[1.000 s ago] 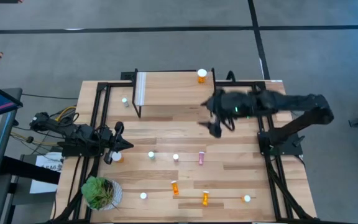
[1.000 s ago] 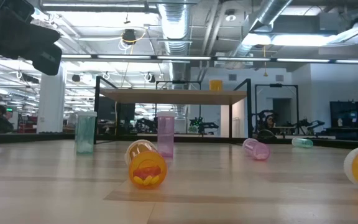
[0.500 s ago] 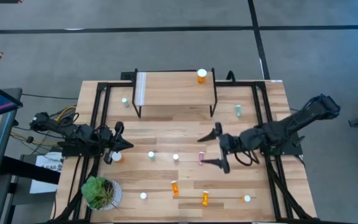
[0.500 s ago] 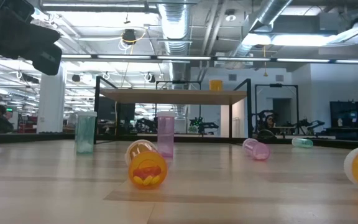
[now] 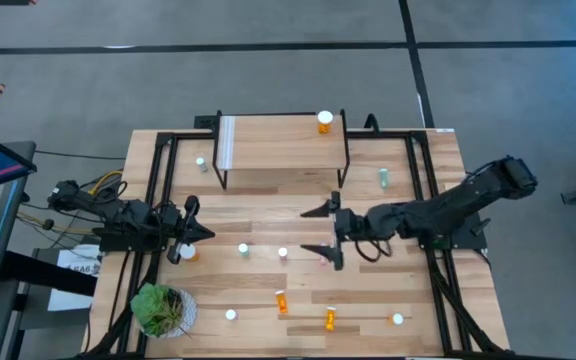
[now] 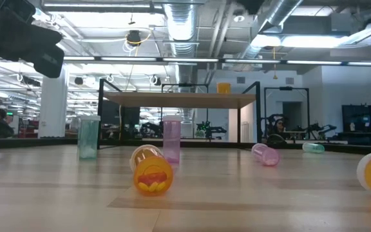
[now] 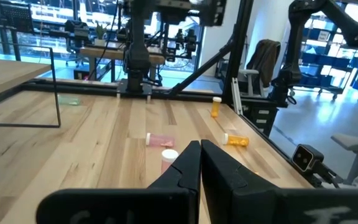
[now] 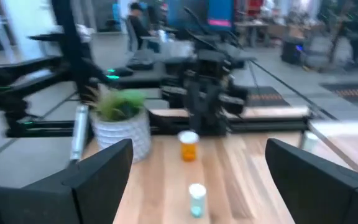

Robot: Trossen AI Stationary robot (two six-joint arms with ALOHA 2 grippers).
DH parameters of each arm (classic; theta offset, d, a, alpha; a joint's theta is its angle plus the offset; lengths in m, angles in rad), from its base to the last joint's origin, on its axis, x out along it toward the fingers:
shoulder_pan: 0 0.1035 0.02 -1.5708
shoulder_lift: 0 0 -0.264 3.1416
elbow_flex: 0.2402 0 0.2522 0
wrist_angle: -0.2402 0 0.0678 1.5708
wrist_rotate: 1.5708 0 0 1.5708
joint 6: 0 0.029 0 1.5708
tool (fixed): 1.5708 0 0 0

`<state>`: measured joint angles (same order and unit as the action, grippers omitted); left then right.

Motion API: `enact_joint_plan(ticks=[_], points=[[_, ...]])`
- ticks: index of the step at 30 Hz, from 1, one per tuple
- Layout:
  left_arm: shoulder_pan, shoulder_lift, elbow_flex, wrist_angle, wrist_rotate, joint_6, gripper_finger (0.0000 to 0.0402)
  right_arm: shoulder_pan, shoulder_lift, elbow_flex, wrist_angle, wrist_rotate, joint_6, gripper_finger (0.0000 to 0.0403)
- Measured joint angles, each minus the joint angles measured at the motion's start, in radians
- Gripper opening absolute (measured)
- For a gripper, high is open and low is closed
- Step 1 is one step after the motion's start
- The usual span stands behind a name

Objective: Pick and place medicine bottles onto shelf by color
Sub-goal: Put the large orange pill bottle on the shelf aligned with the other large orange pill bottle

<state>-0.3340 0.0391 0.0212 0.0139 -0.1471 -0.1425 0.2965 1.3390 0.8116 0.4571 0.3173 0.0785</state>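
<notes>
The shelf [image 5: 283, 145] stands at the table's far side on thin black legs, with one orange bottle [image 5: 325, 122] upright on its right end. Other bottles stand or lie on the table: a pink one [image 5: 323, 263] lying, several upright [image 5: 243, 249] [image 5: 282, 253], two orange lying [image 5: 281, 300] [image 5: 330, 319], and a green one lying [image 5: 383, 178]. My right gripper [image 5: 308, 232] is wide open and empty above mid-table, one finger over the lying pink bottle. My left gripper [image 5: 200, 233] is shut and empty at the left, beside an orange bottle [image 5: 188, 253].
A potted green plant [image 5: 161, 308] stands at the near left corner. Upright bottles [image 5: 200, 161] stand near the front edge [image 5: 231, 316] [image 5: 398, 320] and left of the shelf. A black frame [image 5: 158, 200] runs along the table's sides. People show in the room behind.
My right gripper has gone from the shelf's right end toward the table's near edge and then toward the left, staying wide open and empty. It now hovers over the lying pink bottle. The bottles have not moved.
</notes>
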Motion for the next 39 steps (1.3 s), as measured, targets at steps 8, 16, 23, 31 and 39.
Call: enact_joint_plan(ticks=[8, 16, 23, 31, 39], points=[[0.000, 0.000, 0.000, 0.000, -0.001, 0.000, 0.0000, -0.053, 0.092, 0.000, -0.056, -0.001, 0.003, 0.0391], [0.000, 0.000, 0.000, 0.000, -0.002, 0.000, 0.0000, -0.068, 0.084, 0.077, -0.039, -0.001, -0.002, 0.0391], [0.000, 0.000, 0.000, 0.000, -0.002, 0.000, 0.0000, -0.069, 0.056, 0.140, -0.042, -0.001, 0.003, 0.0391], [0.000, 0.000, 0.000, 0.000, -0.002, 0.000, 0.0000, -0.083, 0.057, 0.145, -0.052, -0.005, 0.089, 0.0391], [0.000, 0.000, 0.000, 0.000, -0.002, 0.000, 0.0000, -0.097, 0.056, 0.146, -0.153, 0.059, 0.305, 0.0391]])
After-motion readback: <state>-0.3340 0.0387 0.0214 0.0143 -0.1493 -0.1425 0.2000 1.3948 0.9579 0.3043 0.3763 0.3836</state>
